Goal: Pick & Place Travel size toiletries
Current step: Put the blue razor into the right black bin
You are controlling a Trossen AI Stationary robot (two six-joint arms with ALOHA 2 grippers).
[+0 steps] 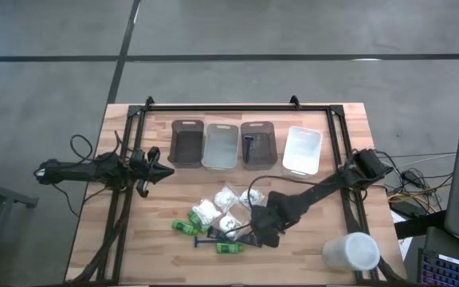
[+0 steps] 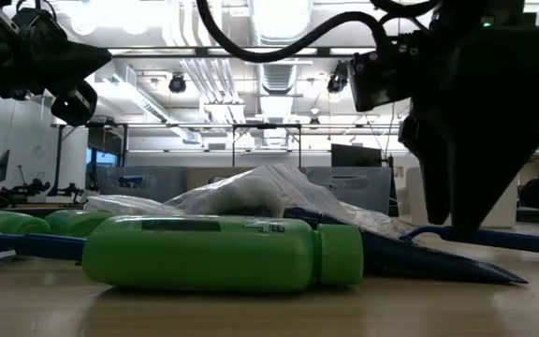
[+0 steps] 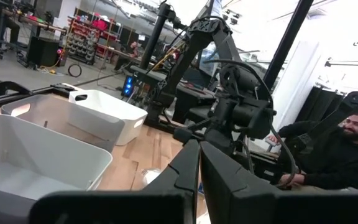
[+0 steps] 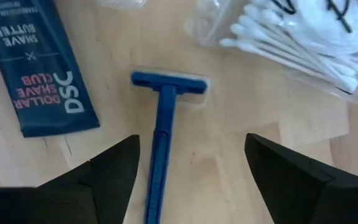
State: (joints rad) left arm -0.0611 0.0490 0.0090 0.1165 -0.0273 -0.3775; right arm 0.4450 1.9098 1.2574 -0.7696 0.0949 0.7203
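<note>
The travel size toiletries lie in a heap at the table's near middle: green mini bottles [image 1: 186, 227] [image 2: 223, 253], white clear-wrapped packets [image 1: 217, 209], a cotton-swab packet [image 4: 297, 43], a dark blue tube [image 4: 42, 68] and a blue razor [image 4: 160, 137]. The razor lies flat on the wood. My right gripper [image 1: 260, 233] [image 4: 191, 168] points down over the razor, open, one finger on each side of its handle and clear of it. My left gripper [image 1: 170, 171] [image 3: 199, 168] waits shut and level at the table's left.
Four bins stand in a row at the back: grey [image 1: 187, 143], clear [image 1: 221, 146], grey [image 1: 268, 143] holding a razor [image 1: 249, 147], and white [image 1: 303, 150]. A large white cup [image 1: 352, 252] lies at the near right corner. A black frame [image 1: 237, 107] borders the work area.
</note>
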